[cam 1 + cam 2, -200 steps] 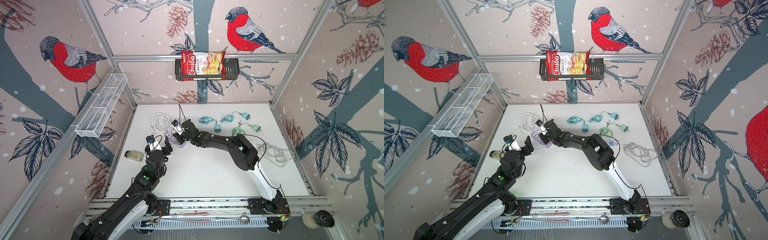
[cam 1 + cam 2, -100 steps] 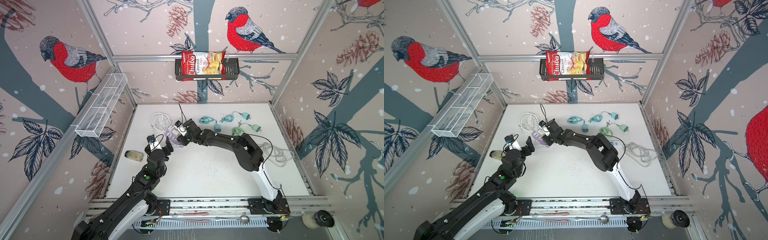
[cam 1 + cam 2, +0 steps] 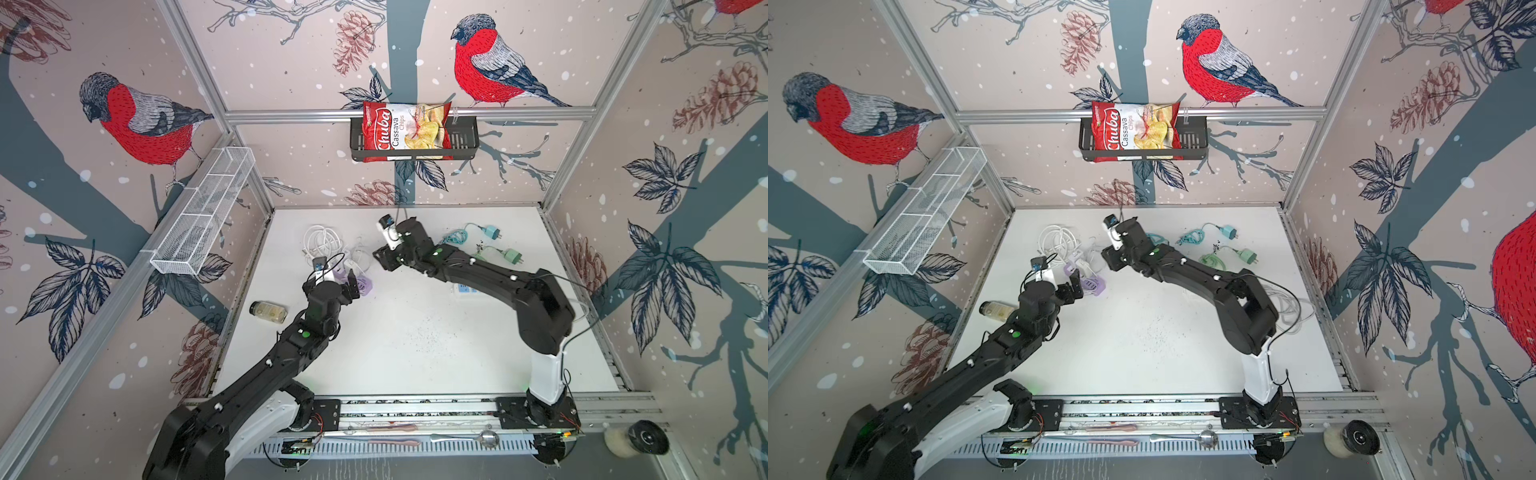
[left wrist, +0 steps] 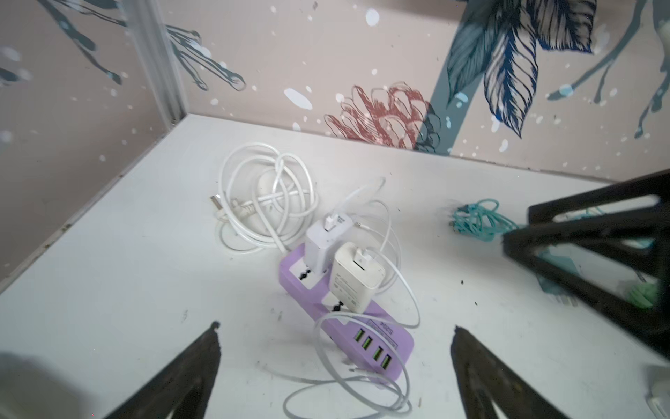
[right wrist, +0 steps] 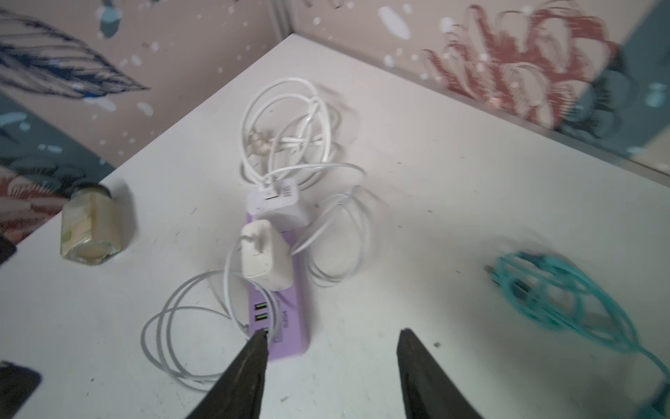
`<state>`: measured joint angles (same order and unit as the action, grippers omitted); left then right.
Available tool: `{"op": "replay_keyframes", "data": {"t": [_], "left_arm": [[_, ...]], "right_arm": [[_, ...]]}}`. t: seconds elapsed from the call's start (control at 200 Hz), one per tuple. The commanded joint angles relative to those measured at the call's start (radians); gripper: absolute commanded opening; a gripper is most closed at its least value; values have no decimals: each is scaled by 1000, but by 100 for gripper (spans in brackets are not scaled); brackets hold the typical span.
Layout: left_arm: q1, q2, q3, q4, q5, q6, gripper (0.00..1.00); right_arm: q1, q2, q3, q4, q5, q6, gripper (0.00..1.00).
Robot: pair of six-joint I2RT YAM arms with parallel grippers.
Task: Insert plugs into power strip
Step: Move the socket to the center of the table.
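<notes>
White plugs [image 4: 357, 277] stand upright in power strip [image 4: 397, 341].

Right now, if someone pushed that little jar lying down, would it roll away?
It might roll a little, since the jar lies on its side on the white table. Its base looks flat-sided, so it would probably stop soon. It looks like glass: likely stiff and breakable.
</notes>
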<state>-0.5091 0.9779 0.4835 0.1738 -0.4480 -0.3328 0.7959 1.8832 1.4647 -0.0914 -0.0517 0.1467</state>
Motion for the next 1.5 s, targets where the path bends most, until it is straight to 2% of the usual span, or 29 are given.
{"op": "replay_keyframes", "data": {"t": [0.0,0.13,0.375,0.555,0.675,1.036,1.231,1.496], "left_arm": [[-4,58,44,-17,95,9,98],[-14,90,67,1,119,7,98],[-65,154,110,-1,117,17,98],[-91,207,133,15,137,16,98],[-98,233,138,33,157,14,98],[-98,244,136,43,150,19,98],[-97,251,139,55,141,18,98],[-98,260,152,50,134,19,98]], "right_arm": [[-71,-99,-100,-55,76,156,59],[-215,-253,-277,-94,129,278,62],[-504,-482,-536,-121,186,395,67],[-675,-505,-622,-137,208,437,67],[-769,-479,-648,-104,163,434,68],[-777,-311,-627,-100,66,411,68],[-766,-301,-649,-86,10,417,68],[-694,-296,-670,-98,-49,446,69]]}}
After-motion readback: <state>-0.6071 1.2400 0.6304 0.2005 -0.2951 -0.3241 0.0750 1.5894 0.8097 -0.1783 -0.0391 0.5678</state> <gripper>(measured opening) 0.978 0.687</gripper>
